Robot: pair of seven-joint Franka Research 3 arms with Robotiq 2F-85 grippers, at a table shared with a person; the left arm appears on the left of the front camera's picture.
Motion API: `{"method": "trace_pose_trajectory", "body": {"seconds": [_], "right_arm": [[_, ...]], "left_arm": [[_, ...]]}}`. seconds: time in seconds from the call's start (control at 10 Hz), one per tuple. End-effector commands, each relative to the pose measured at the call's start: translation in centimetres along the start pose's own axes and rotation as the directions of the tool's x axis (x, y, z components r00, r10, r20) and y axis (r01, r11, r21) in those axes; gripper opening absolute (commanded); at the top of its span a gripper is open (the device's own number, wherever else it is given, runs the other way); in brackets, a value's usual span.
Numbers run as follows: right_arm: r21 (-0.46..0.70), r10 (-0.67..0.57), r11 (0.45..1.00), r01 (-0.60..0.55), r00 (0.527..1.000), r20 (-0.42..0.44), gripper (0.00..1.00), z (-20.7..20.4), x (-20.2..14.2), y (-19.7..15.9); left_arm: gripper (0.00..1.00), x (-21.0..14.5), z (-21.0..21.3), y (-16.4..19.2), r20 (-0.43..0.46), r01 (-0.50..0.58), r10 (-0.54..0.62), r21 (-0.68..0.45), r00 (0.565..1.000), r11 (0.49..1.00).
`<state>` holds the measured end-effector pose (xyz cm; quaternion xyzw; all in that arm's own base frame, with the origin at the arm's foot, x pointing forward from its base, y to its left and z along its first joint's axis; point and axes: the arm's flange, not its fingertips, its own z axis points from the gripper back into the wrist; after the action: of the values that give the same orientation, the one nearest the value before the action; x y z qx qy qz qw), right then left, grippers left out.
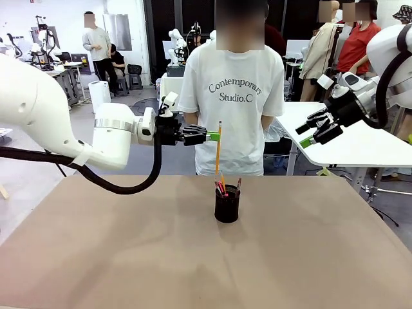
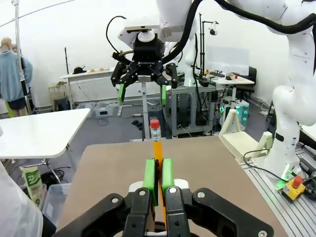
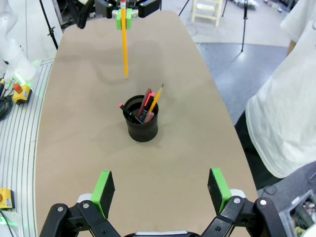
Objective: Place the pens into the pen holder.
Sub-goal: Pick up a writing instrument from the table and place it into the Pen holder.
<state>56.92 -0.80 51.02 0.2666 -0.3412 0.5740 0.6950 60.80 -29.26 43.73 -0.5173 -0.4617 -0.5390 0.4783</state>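
L gripper [image 1: 213, 136] clamps yellow-orange pencil [image 1: 218, 149] upright, tip above the pen holder [image 1: 226, 204] mid-table [image 1: 96, 257]. Other pens [image 3: 146, 105] sit inside holder. R gripper [image 1: 304, 134] hangs off to the side, jaws wide apart, holding nothing.

The tabletop [image 1: 96, 257] was plain brown. The pen holder [image 1: 226, 205] was black mesh, with red, pink and yellow-orange pens [image 3: 147, 104] in it. A yellow-orange pencil [image 1: 218, 149] had a red eraser end. The left claw [image 1: 212, 136] was black with green pads, like the right claw [image 3: 160, 190]. The person's shirt [image 1: 235, 109] was white with dark lettering.
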Motion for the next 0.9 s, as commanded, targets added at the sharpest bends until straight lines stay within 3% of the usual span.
{"method": "trace_pose_trajectory", "body": {"seconds": [0.0, 0.3, 0.8], "right_arm": [[-0.003, 0.004, 1.0, -0.004, 1.0, 0.0, 1.0, 0.1, 0.2, 0.0], [-0.003, 0.004, 1.0, -0.004, 1.0, 0.0, 1.0, 0.1, 0.2, 0.0], [-0.003, 0.004, 1.0, -0.004, 1.0, 0.0, 1.0, 0.1, 0.2, 0.0]], "left_arm": [[0.0, 0.5, 0.2, -0.3, -0.014, 0.007, -0.007, 0.021, 1.0, 1.0], [0.0, 0.1, 0.1, 0.1, -0.006, 0.003, -0.003, 0.01, 1.0, 1.0], [0.0, -1.2, -3.5, 1.2, 0.025, 0.114, -0.113, -0.066, 0.993, 0.991]]}}
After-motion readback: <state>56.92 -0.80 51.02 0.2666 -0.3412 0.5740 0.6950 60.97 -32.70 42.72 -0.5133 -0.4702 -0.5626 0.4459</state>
